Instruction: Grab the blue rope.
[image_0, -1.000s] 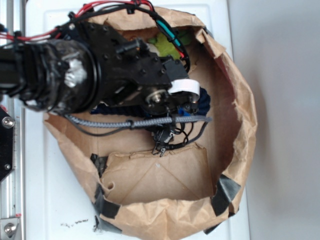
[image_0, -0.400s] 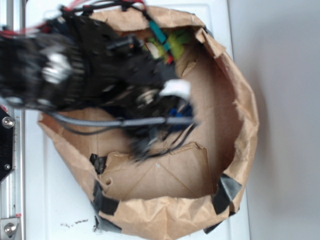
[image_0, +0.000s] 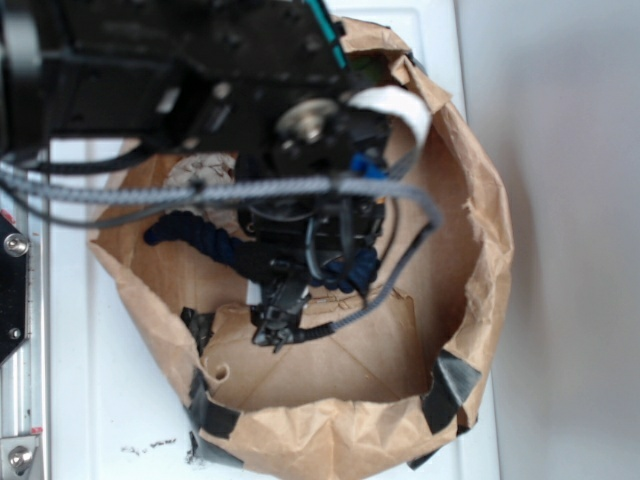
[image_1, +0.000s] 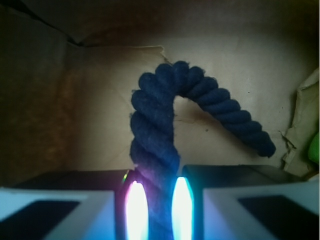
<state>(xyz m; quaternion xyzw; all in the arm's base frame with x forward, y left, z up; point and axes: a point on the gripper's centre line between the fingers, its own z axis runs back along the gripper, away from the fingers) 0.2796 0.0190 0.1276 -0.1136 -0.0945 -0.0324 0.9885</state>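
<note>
Wrist view — pincer (image_1: 154, 210) clamps the blue rope (image_1: 165, 135), arching above.

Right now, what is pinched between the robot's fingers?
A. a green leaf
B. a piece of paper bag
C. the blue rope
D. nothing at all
C. In the wrist view the blue rope runs down between the two fingers of the gripper, which are closed against its sides.

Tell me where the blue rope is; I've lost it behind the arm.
Wrist view: the blue rope is clamped in the claw, arching up and right above the brown paper bag.
</note>
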